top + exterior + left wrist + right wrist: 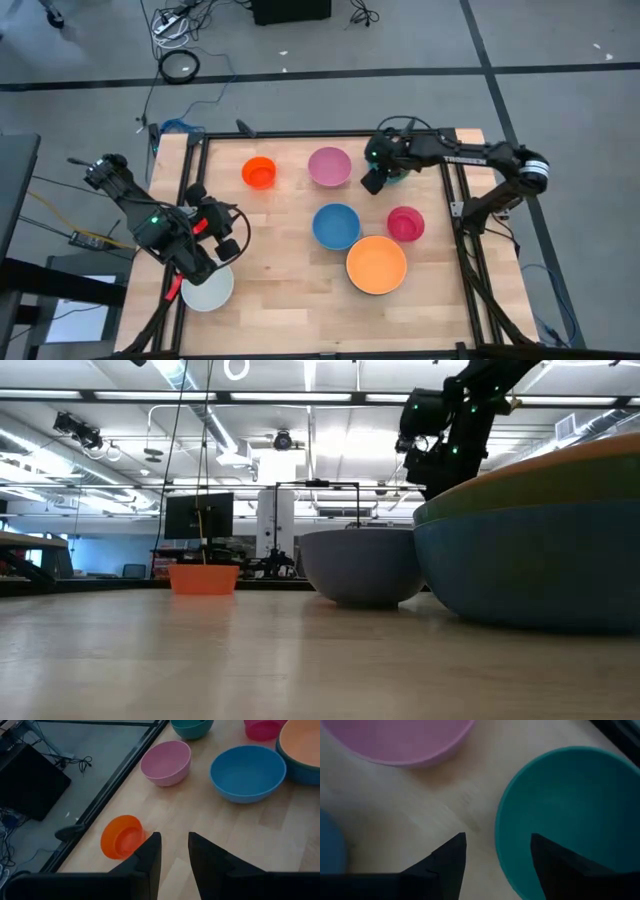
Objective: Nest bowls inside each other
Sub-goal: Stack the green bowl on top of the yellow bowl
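The white bowl (208, 290) sits at the table's near left corner, partly under the left arm. The left gripper (222, 232) hangs high above the table beside it, over bare wood; in its wrist view the two dark fingers (150, 855) stand a narrow gap apart with nothing between them, so it holds no bowl.

To the right along the near edge sits the large orange bowl (377, 264). In the low view it shows nested in a green bowl (560, 488), which in turn sits in a big blue bowl (530, 565). Just behind and to its left stands a separate blue bowl (336, 226), empty and upright on the wooden table (280, 290). To the right of that, a small magenta bowl (405, 223) rests by itself, close to the orange bowl's rim.

Farther back, the small orange-red bowl (259, 172) stands alone toward the left, and the pink bowl (329, 166) sits near the middle of the far edge.

At the far right, the right gripper (372, 181) hovers between the pink bowl and the teal bowl (570, 815), which the arm mostly hides from above. Its wrist view shows the fingers (445, 860) spread wide, straddling the teal bowl's near rim without closing on it; the bowl rests on the table and the gripper has hold of nothing.
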Controlling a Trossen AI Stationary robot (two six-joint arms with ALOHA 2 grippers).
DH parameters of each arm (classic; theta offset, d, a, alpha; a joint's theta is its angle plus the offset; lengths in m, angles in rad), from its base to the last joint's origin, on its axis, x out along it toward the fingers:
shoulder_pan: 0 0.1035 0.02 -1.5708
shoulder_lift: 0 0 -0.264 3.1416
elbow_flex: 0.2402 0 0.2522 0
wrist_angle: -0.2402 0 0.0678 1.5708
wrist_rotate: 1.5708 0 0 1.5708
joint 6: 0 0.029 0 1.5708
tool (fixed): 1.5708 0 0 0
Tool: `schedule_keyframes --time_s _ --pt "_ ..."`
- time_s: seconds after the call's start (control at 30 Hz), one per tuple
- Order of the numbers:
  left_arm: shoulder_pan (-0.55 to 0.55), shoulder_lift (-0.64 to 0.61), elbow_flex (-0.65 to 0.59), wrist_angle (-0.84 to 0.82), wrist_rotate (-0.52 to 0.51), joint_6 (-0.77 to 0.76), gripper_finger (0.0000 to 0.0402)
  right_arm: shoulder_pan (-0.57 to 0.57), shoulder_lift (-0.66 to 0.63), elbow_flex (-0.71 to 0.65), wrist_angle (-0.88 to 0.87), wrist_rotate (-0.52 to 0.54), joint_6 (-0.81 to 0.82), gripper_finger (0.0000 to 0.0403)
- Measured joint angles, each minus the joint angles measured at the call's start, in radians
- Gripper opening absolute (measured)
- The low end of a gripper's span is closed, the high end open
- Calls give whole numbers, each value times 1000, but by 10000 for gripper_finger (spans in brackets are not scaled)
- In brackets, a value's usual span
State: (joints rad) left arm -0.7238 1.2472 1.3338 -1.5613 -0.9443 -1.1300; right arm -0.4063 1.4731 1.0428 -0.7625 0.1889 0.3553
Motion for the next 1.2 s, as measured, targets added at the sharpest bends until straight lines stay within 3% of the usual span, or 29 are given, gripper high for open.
schedule_keyframes --time_s 1.2 --pt "4 3 0 112 -2 3 106 -23 63 -1 2 -8 -108 176"
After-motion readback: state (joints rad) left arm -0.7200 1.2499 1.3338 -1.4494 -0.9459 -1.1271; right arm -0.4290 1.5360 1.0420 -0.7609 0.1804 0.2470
